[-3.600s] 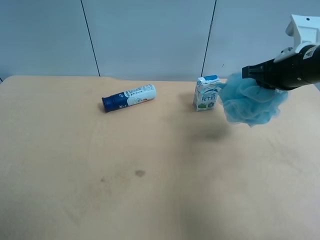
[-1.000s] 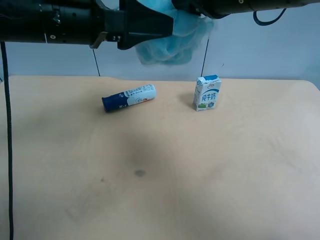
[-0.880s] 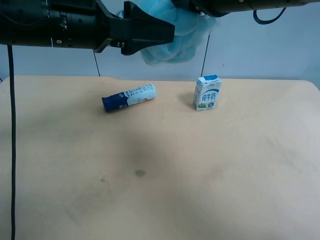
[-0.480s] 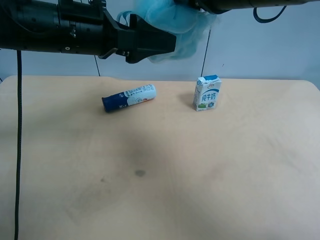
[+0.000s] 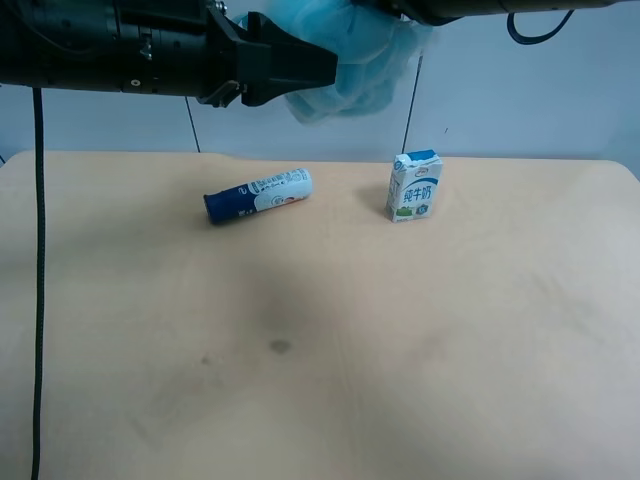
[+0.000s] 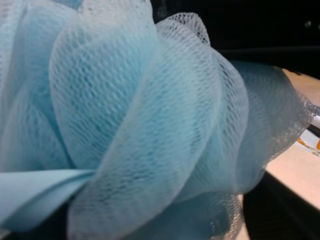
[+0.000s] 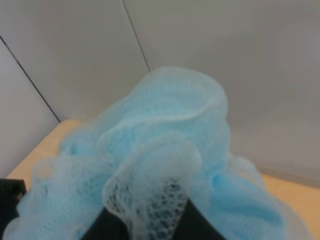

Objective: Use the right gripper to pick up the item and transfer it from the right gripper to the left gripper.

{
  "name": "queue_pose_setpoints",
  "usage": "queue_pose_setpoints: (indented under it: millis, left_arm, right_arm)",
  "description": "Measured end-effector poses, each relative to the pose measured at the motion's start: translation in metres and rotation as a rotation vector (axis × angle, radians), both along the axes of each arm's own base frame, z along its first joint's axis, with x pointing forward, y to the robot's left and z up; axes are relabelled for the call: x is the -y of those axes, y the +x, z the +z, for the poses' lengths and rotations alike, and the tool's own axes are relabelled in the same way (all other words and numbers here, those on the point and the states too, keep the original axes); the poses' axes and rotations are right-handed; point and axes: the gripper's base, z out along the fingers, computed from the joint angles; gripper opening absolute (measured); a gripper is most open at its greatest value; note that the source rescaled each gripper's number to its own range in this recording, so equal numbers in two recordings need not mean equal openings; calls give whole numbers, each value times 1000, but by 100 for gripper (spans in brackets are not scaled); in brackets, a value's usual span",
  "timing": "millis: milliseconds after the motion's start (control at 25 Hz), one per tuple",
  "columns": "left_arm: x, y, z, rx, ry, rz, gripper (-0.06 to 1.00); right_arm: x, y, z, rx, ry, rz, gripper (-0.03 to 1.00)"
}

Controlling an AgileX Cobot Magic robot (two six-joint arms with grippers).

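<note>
Your pouf [image 5: 362,62] hangs in the air, high over the desk [image 5: 430,350] and close to the back wall. In the ext. high view it sits above the gap between the tube [image 5: 257,195] and the milk carton [image 5: 414,186].

In the right wrist cam, the right hand [image 7: 147,227] is clenched on a fold of the mesh. Its dark fingers [image 7: 200,231] show on both sides of the fold, at the frame edge.

From the ext. high view's left, an arm reaches across w/ its black hand. The left wrist cam is full of blue mesh, very near, so you can take this as the left hand [image 5: 318,70]. Its tips press into the pouf's side. I cannot tell if it is released or clenched.

The tube lies on its side and the carton stands upright. They are well apart on the desk, and no hand touches them.
</note>
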Motion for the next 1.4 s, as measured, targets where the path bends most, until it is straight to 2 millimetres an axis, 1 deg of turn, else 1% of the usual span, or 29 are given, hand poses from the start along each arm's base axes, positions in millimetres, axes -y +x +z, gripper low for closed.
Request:
queue_pose_setpoints:
  millis: [160,280,360,480,840,880,920,960,1080,1120,1160,1240,1400]
  left_arm:
    - [0,0,0,0,0,0,33]
    - [0,0,0,0,0,0,14]
    - [0,0,0,0,0,0,5]
    - [0,0,0,0,0,0,2]
    - [0,0,0,-3,-3,-1,1]
    - [0,0,0,-3,-3,-1,1]
    - [0,0,0,-3,-3,-2,1]
    - [0,0,0,-3,-3,-2,1]
    - [0,0,0,-3,-3,-2,1]
    - [0,0,0,-3,-3,-2,1]
    - [0,0,0,-3,-3,-2,1]
    - [0,0,0,-3,-3,-1,1]
    - [0,0,0,-3,-3,-1,1]
  right_arm:
    - [0,0,1,13,9,-4,0]
    - [0,1,2,20,13,-6,0]
    - [0,1,2,20,13,-6,0]
    - [0,1,2,20,13,-6,0]
    - [2,-2,5,24,3,0,1]
    - [3,-4,6,30,-9,5,4]
    - [4,-6,8,44,-25,12,9]
    - [6,-9,11,56,-36,17,18]
    - [12,-17,21,86,-39,24,52]
    - [13,-20,24,93,-36,25,65]
    - [16,-24,28,97,-39,29,75]
    - [20,-30,32,91,-47,39,86]
    - [27,-45,35,38,-84,67,91]
